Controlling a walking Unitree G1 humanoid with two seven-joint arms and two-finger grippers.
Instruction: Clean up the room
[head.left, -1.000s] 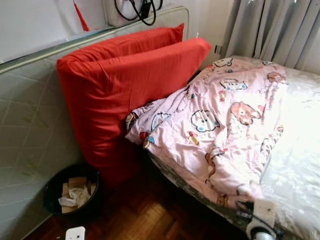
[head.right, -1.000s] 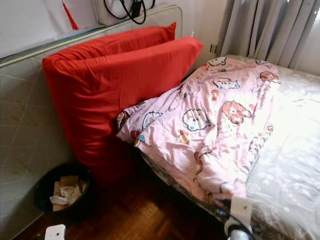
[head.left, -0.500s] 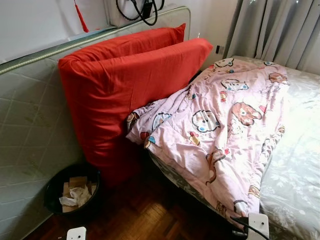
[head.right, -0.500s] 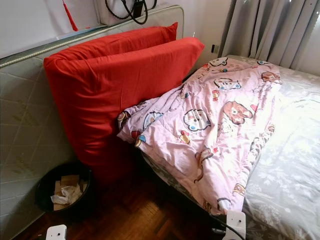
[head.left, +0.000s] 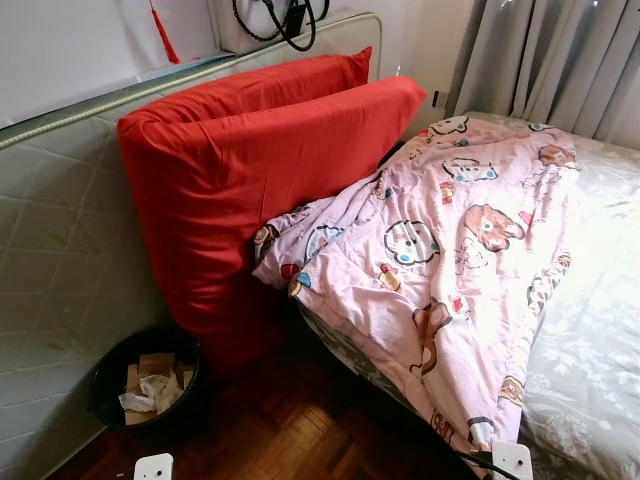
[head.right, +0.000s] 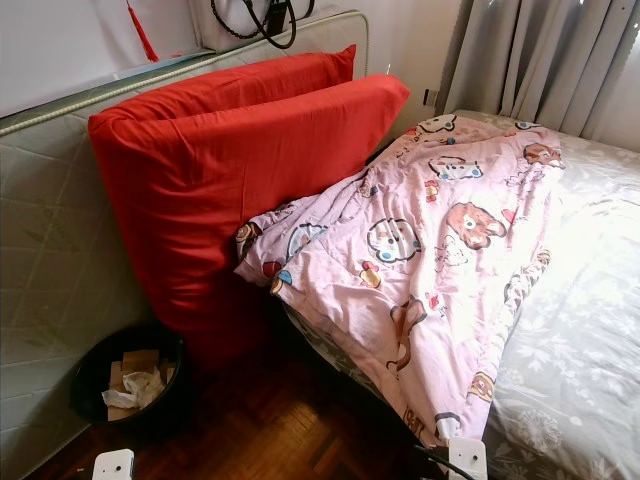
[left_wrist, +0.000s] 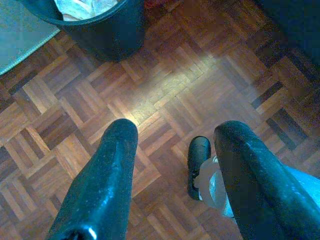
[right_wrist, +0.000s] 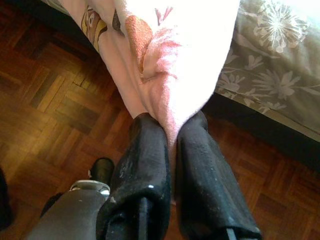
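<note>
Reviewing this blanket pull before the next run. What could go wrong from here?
1. The right gripper has its jaws shut on just a thin fold at the blanket corner, so the fabric could slip out under pull.
2. The blanket overhangs the bed edge toward the floor; more pulling may drag it off.
3. The bin of paper sits near the left gripper, whose jaws are open; a swing might tip it.

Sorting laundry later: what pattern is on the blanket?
Pink with cartoon animal prints, the blanket shows best in the left eye view.
</note>
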